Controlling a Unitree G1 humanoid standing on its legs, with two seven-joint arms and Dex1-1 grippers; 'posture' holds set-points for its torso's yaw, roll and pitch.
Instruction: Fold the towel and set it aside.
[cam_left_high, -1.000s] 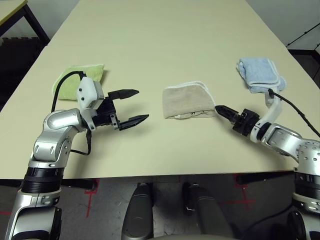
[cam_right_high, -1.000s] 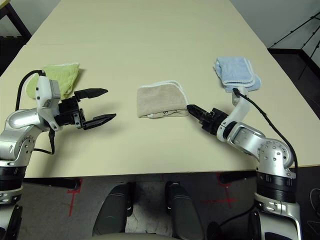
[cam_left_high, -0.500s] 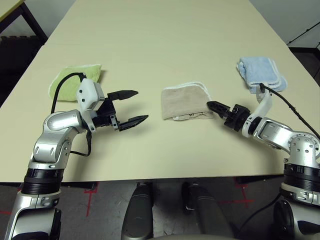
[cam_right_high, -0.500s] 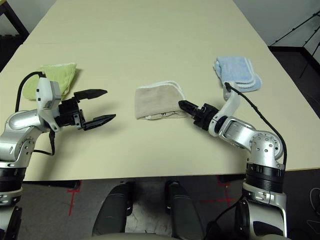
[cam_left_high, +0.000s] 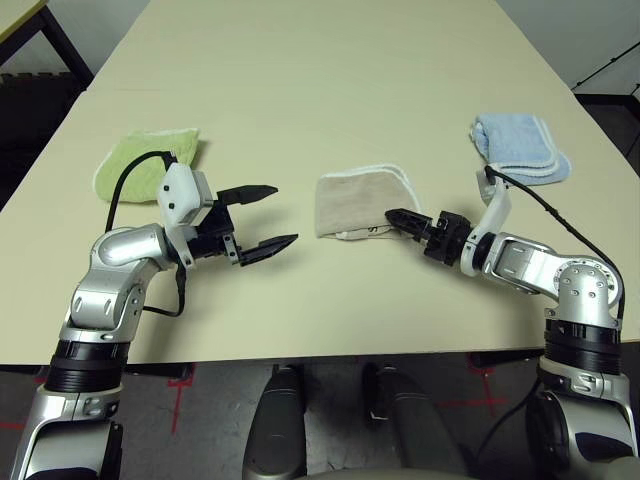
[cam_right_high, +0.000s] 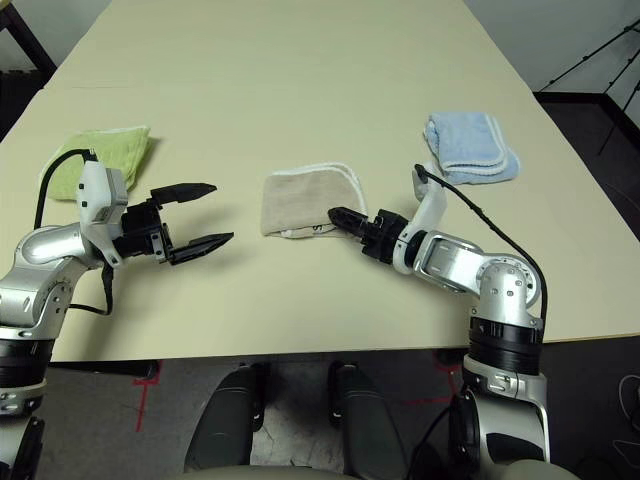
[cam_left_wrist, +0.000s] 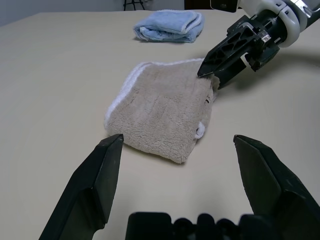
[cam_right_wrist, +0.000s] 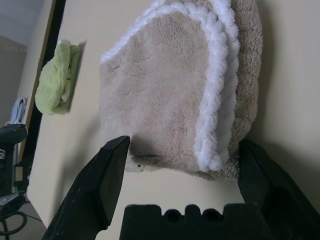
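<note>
Nearest the robot, the left gripper hovers above the bare table on the left, its two black fingers spread wide and holding nothing. It points across toward the middle, well apart from the cloth, probably waiting as a spare hand in case the fold needs steadying.

A little farther in and to the right, the right gripper reaches leftward with its jaws wide apart, one fingertip over the cloth and the other beyond its thick rounded fold. It straddles that corner without clamping it. That pose looks meant to take the whole stack in one bite, so the layers stay together when lifted.

The towel lies at mid-table, already folded into a compact beige packet with white trim stacked along its far and right edges; the folding looks done, and setting it aside remains.

Farther out, a green folded towel rests at the left and a blue folded towel at the far right, perhaps marking where finished pieces go.
</note>
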